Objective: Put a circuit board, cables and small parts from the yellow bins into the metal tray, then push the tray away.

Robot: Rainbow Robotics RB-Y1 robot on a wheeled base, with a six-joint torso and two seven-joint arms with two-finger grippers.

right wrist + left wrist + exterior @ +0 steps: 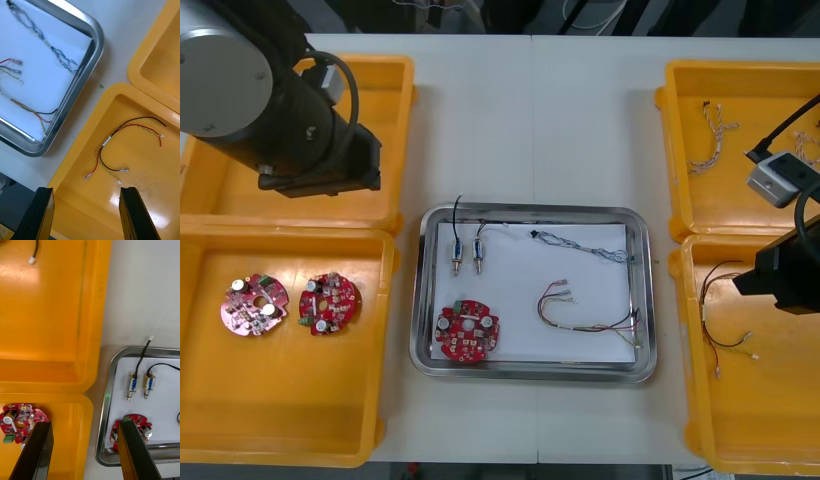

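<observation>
The metal tray (530, 373) sits at the middle of the table (530, 120) between the yellow bins (395, 120), and it looks fully loaded. A round red circuit board (468, 331) lies in its near-left corner, and two small metal parts (453, 256) stand side by side at its far left. A twisted blue and white cable (580, 246) stretches along its far side, and a red and yellow cable (590, 328) curls at its near right. By that count the picking is done, and what is left appears to be the push that sends the tray away; it stands level with the bins, not yet pushed. The left gripper (84, 423) hangs with its jaws released and empty above the near-right part of the far-left bin. The right gripper (87, 189), likewise spread wide and holding nothing, hovers over the near-right bin (760, 410), where a spare red and yellow cable (123, 146) lies. Two more circuit boards (254, 304) rest in the near-left bin, and loose twisted cables (710, 135) lie in the far-right bin (730, 195).
</observation>
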